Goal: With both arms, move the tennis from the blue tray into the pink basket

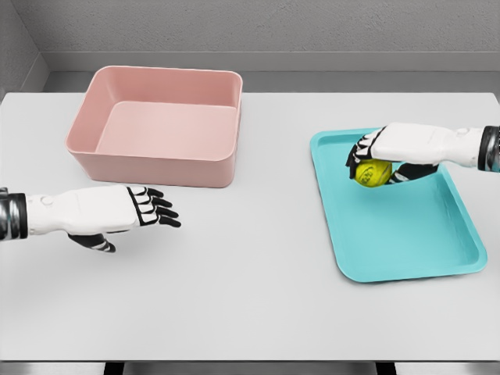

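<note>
Right hand curled around the tennis ball, upper part of blue tray, right of frame. Left hand spread, empty, lower left. Firm the grip before lifting, then pass toward pink basket, upper left.

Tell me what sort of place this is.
Likely a simulated robot test bench: a bare white table against plain grey walls, holding only a pink plastic basket and a turquoise flat tray.

Matt pink basket, smooth tray
</note>
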Controlling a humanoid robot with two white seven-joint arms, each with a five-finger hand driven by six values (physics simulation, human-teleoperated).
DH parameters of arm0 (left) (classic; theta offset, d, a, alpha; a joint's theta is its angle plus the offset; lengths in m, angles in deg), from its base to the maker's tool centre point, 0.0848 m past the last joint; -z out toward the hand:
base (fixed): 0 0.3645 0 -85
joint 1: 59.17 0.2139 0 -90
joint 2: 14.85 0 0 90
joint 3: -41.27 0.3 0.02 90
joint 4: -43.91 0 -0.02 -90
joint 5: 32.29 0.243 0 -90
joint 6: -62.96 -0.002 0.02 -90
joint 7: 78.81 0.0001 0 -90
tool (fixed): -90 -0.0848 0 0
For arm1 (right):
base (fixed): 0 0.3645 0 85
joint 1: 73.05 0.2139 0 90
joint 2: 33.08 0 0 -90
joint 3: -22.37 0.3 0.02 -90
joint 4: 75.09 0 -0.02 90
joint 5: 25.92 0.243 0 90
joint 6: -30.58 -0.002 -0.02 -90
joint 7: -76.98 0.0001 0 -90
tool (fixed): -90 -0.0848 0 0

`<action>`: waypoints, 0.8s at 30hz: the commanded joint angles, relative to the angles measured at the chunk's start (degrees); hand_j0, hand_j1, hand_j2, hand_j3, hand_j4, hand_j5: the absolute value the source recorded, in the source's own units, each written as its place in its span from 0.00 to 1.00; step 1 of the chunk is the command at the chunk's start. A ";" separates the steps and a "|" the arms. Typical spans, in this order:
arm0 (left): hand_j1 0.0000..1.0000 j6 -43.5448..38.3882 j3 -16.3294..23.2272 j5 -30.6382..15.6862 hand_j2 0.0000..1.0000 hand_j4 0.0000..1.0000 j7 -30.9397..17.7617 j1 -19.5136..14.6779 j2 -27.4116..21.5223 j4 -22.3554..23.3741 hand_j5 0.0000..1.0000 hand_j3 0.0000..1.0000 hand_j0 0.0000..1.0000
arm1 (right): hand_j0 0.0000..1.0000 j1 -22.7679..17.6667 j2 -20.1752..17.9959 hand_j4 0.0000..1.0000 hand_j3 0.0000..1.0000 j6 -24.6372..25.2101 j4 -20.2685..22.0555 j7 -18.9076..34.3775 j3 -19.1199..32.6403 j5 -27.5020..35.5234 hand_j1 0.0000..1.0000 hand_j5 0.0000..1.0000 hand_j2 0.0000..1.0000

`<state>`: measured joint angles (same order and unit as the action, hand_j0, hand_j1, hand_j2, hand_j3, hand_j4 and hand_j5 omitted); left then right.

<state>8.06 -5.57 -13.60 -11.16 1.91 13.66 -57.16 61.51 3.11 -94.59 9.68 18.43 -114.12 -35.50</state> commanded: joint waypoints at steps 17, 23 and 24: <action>1.00 -0.10 -0.27 -0.33 1.00 1.00 0.11 -0.26 -1.09 -0.01 1.00 1.00 1.00 | 0.56 2.02 10.57 0.56 0.56 0.17 2.68 0.36 -5.36 0.44 0.56 0.56 0.56; 1.00 -0.10 -0.36 -0.33 1.00 1.00 0.11 -0.26 -1.00 -0.01 1.00 1.00 1.00 | 0.56 2.55 12.77 0.56 0.56 0.17 2.60 0.36 -8.53 0.35 0.56 0.56 0.56; 1.00 -0.10 -0.36 -0.42 1.00 1.00 0.11 -0.26 -1.00 -0.01 1.00 1.00 1.00 | 0.56 2.55 13.12 0.56 0.56 0.17 2.60 0.36 -8.70 0.35 0.56 0.56 0.56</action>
<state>8.06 -5.87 -13.64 -11.07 1.65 12.69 -57.16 64.15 15.44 -94.61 12.26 18.87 -122.08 -35.61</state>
